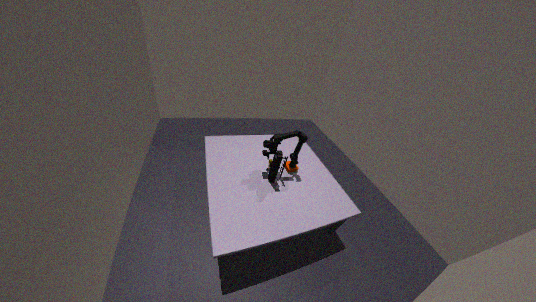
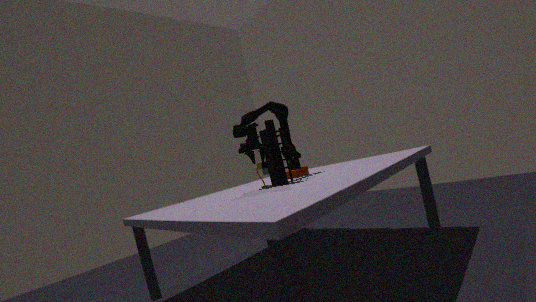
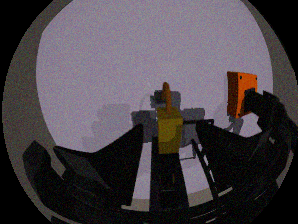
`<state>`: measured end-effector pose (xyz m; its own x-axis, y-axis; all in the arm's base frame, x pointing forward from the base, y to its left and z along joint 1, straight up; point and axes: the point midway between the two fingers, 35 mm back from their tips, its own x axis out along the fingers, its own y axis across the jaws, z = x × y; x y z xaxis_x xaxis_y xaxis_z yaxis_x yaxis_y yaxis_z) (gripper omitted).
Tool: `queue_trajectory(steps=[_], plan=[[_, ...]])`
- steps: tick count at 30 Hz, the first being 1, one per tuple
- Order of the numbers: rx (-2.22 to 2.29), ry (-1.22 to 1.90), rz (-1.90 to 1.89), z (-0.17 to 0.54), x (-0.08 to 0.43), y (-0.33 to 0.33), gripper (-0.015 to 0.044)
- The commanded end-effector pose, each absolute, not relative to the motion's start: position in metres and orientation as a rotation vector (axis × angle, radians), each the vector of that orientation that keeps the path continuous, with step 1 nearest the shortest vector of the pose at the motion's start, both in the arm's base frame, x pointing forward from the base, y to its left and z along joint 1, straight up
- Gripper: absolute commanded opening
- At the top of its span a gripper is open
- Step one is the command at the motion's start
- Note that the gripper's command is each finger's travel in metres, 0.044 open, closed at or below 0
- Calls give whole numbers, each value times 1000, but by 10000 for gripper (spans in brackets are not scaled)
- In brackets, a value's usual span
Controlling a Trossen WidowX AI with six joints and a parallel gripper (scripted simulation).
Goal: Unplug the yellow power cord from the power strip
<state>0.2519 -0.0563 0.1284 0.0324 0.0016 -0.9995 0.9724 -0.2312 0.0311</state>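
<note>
Bare test room: lone table (image 2: pixel 320 192), blank walls (image 2: pixel 125 90), dark floor (image 2: pixel 500 200)

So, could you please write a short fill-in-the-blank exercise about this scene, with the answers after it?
1. The plug seen between the fingers in the wrist view is ____ in colour.
2. The gripper is now ____, not shut on the plug.
3. The robot arm stands on a pale ____.
4. The block at the right in the wrist view is ____.

Answers: yellow; open; table; orange
</note>
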Motion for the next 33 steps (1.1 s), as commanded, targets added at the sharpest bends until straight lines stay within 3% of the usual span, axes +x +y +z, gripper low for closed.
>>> queue_trajectory(steps=[1,4,10,33], plan=[[1398,1066,-1356,129,252,-58,367],[1397,1065,-1357,132,249,-74,440],[1393,1063,-1359,140,237,-115,440],[1393,1063,-1359,140,237,-115,440]])
